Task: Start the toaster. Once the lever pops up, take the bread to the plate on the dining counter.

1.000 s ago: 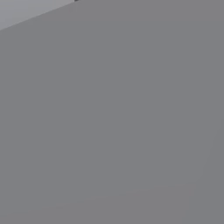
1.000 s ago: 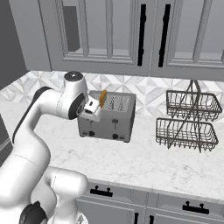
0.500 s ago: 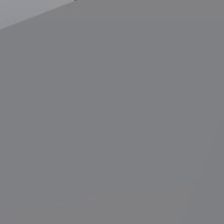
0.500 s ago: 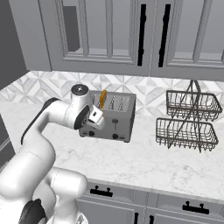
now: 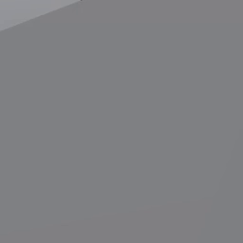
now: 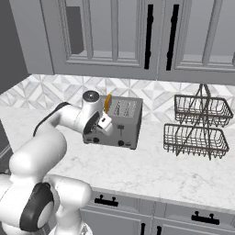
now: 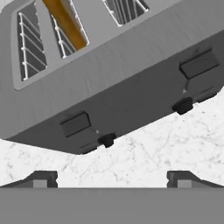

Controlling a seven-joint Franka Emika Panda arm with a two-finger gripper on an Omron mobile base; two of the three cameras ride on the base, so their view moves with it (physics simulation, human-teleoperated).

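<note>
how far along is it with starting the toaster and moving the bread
Early. Nothing looks done: the bread stands in a slot of the toaster, and both levers look untouched. In hand: the open gripper, holding nothing, hangs by the toaster's front over the marble counter. Left: press a lever, wait, then carry the bread to the plate.

Toaster (image 6: 118, 122): brushed grey metal body, matt sheen; thin bright wire guards in slots; dark matt plastic levers and knobs. Bread (image 7: 65, 21): golden-brown crust, dry matt. Counter (image 6: 137, 170): white grey-veined marble, smooth, polished. Wire basket rack (image 6: 197, 126): thin dark metal. Cabinets (image 6: 119, 36): grey painted, satin; glossy black handles.
</note>
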